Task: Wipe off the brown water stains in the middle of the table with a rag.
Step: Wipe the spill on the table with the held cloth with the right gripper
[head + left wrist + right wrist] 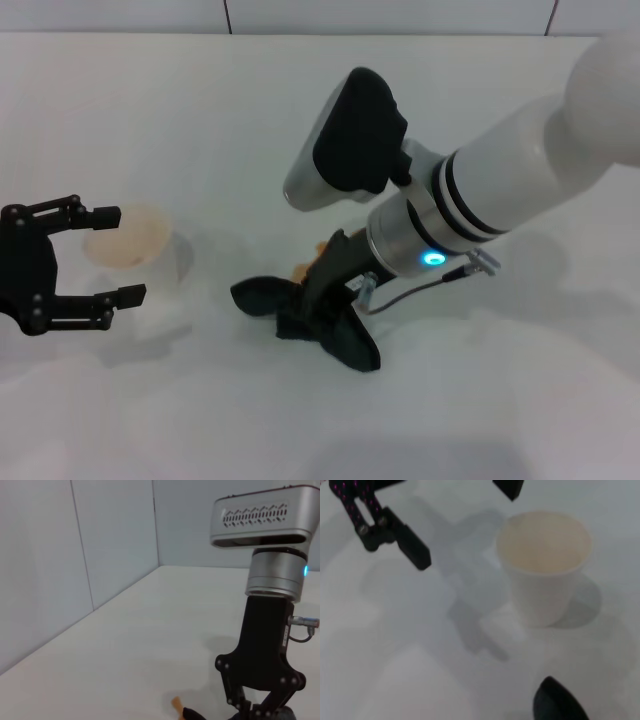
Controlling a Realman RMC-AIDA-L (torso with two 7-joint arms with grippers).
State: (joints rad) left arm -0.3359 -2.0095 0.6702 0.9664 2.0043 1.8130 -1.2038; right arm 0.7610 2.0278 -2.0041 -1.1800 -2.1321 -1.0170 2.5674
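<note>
The black rag [262, 295] lies crumpled on the white table [480, 400] near the middle. My right gripper [320, 314] reaches down from the right and is shut on the rag, pressing it to the tabletop. A small part of the orange-brown stain [303, 268] shows at the rag's far edge; the rest is hidden under the rag and gripper. The left wrist view shows the right gripper [262, 711], a bit of stain [176, 703] and a rag edge [192, 714]. A rag corner [559, 702] shows in the right wrist view. My left gripper [118, 255] is open at the left.
A white paper cup [135, 245], tan inside, stands upright at the left, close by the left gripper's fingertips. It also shows in the right wrist view [542, 565] with a left finger [402, 542] beside it. A tiled wall [75, 555] runs along the table's far edge.
</note>
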